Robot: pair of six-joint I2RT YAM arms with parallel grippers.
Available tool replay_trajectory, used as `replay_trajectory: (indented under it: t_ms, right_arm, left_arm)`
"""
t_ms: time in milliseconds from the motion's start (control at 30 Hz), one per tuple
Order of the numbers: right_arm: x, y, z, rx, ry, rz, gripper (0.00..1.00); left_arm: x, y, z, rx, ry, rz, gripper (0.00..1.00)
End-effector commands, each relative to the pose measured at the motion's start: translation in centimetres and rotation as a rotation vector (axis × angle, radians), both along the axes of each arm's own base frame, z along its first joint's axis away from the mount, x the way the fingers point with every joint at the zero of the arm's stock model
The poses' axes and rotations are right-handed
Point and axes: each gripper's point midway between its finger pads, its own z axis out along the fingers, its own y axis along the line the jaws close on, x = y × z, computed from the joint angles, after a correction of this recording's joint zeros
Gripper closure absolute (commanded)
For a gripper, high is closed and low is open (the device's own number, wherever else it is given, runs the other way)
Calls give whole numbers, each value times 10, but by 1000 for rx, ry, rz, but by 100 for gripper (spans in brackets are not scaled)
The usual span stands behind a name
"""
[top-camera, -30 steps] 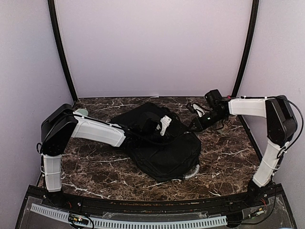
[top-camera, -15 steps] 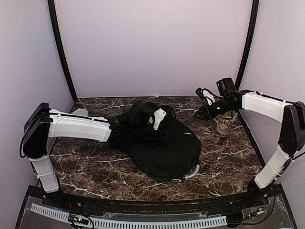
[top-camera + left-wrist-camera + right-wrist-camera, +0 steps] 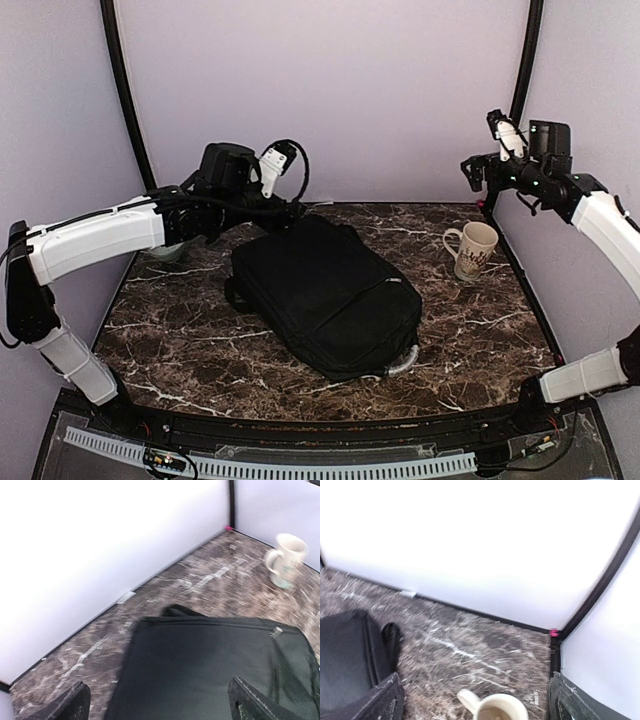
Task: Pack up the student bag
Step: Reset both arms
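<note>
The student bag (image 3: 330, 295) is a large black backpack lying flat in the middle of the table, its pale grey loop handle (image 3: 405, 362) at the near right corner. My left gripper (image 3: 290, 212) hangs open in the air above the bag's far left edge, holding nothing. In the left wrist view the bag (image 3: 210, 670) fills the space below the open gripper (image 3: 157, 690). My right gripper (image 3: 478, 172) is raised high at the back right, open and empty. Beneath that gripper (image 3: 475, 680) are bare table and the bag's corner (image 3: 345, 655).
A cream mug (image 3: 475, 250) stands upright at the back right of the marble table (image 3: 200, 350); it also shows as the mug (image 3: 286, 557) and the mug (image 3: 495, 712). Pale walls and black corner posts (image 3: 128, 110) enclose the table.
Both grippers were shut low over the bag's middle and right edge; they have opened and let go. The left arm rose to the back left, the right arm to the back right corner. The bag settled flat.
</note>
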Motion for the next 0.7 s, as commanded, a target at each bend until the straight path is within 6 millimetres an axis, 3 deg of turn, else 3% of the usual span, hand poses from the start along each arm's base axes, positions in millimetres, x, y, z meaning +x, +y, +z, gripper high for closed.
replay_trajectory:
  t_ms: [0,167,300,467,533,667]
  right_arm:
    - [-12,-41,30,64,-164,-238,0]
    - [-26,-57,-1,76,-166,-300,0]
    - [-30,-50,-11,139,-145,-214,0]
    - [-29,-49,-14,194,-116,-159,0]
    - [-28,-51,-19,198,-105,-162,0]
    - [-27,-53,-25,187,-92,-164,0]
  left_arm:
    - [17,60,28,-55,-66,198,1]
    - [34,99,6,-84,-28,368,1]
    - [29,100,0,-125,-13,338,1]
    - [16,110,12,-195,-72,337,1]
    - [9,116,27,-238,-129,328,1]
    - [2,118,32,-252,-172,304,1]
